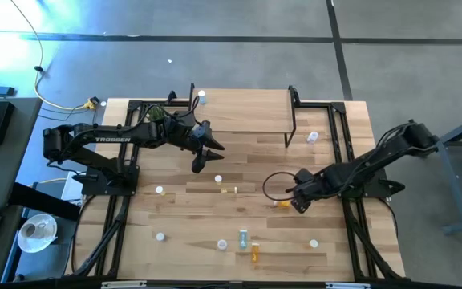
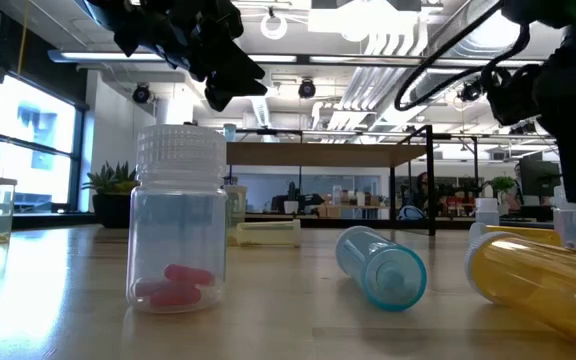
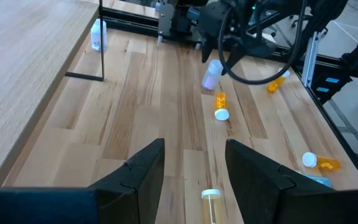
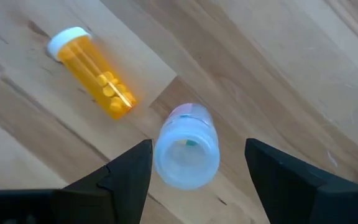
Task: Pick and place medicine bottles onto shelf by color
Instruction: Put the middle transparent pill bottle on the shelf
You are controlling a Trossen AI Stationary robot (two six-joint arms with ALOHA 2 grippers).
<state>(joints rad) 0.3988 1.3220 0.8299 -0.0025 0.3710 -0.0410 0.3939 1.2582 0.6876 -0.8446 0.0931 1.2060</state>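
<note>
Two dark arms work over a pale slatted wood table (image 1: 191, 201). The right gripper (image 4: 197, 168) sits low over the table's right-centre, matte black fingers (image 4: 126, 171) spread open on either side of a standing pale blue bottle (image 4: 187, 146), translucent plastic, round, seen cap-on; fingers not touching it. Just beside lies an orange bottle (image 4: 95, 71), glossy amber cylinder on its side, white cap, yellow pills inside. The left gripper (image 3: 194, 171) hangs above the table near the shelf's front edge, wedge-shaped fingers open, holding nothing; a clear bottle (image 3: 211, 202) lies on the table between them below.

The shelf (image 1: 243, 112) is a smooth light plank on thin black legs at the table's far side; one white-capped bottle (image 1: 202, 97) stands at its left rear corner. Other bottles are scattered on the table, some close together. In the low view a clear ribbed-cap bottle (image 2: 178, 220) with pink pills stands upright, a blue bottle (image 2: 381, 266) and a yellow bottle (image 2: 538, 285) lie on their sides.
</note>
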